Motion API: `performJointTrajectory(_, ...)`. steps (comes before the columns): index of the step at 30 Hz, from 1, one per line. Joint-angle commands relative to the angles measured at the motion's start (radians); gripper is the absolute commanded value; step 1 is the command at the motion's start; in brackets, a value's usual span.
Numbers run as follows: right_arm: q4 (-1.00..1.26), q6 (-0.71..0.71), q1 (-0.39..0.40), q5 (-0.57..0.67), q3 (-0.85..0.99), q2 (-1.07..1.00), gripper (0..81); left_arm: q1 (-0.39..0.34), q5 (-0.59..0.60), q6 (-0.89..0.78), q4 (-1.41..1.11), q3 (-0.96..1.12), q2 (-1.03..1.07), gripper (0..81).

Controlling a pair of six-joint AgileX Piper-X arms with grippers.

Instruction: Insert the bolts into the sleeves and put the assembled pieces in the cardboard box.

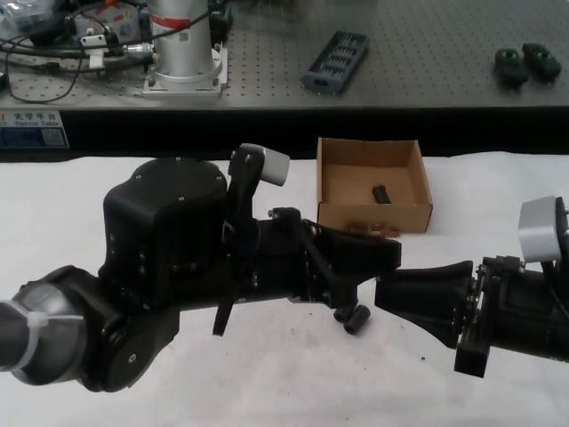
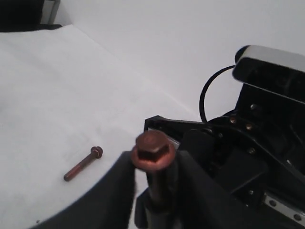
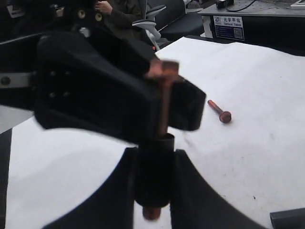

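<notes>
White-covered bench (image 1: 284, 382): bolt (image 2: 151, 145) sitting in sleeve (image 3: 153, 176) above its middle.
Left gripper (image 2: 155, 160) is clamping the bolt's shank; right gripper (image 3: 154, 153) is squeezing the sleeve around it; cardboard box (image 1: 373, 213) is lying at the far edge.

Left gripper (image 2: 152, 168) and right gripper (image 3: 153, 174), both clamped, tip to tip.

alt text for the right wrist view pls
The right hand grips a black sleeve while the left hand holds a copper bolt pushed through it, the tip showing past the sleeve's other end. A second bolt lies on the white bench beyond.
</notes>
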State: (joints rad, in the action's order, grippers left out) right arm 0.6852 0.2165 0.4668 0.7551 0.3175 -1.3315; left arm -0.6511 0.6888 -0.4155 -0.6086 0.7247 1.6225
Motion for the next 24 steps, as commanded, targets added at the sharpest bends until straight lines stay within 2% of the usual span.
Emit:
performJointTrajectory(1,0.063,0.015,-0.005,-0.005,0.015,0.002,5.3,0.025,-0.029,0.026,0.023,0.001,-0.008,55.3)
performJointTrajectory(6,0.042,0.011,-0.029,-0.005,0.021,0.002,5.3,0.104,0.027,0.128,0.025,0.001,-0.068,48.7)
performJointTrajectory(10,-0.114,-0.101,-0.053,-0.067,0.101,-0.002,5.3,0.193,0.027,0.138,0.099,0.001,-0.173,48.5)
performJointTrajectory(12,-0.235,-0.172,-0.076,-0.072,0.194,-0.033,5.3,0.23,0.007,0.227,0.255,0.001,-0.239,47.9)
performJointTrajectory(16,-0.343,-0.195,-0.119,-0.072,0.416,-0.197,5.3,0.252,-0.184,0.546,0.725,0.001,-0.391,43.8)
performJointTrajectory(18,-0.344,-0.177,-0.137,-0.072,0.542,-0.305,5.3,0.252,-0.26,0.632,0.863,0.001,-0.448,42.2)
performJointTrajectory(24,-0.492,-0.12,-0.153,-0.15,0.918,-0.599,5.3,0.252,-0.296,0.575,0.982,-0.008,-0.56,34.3)
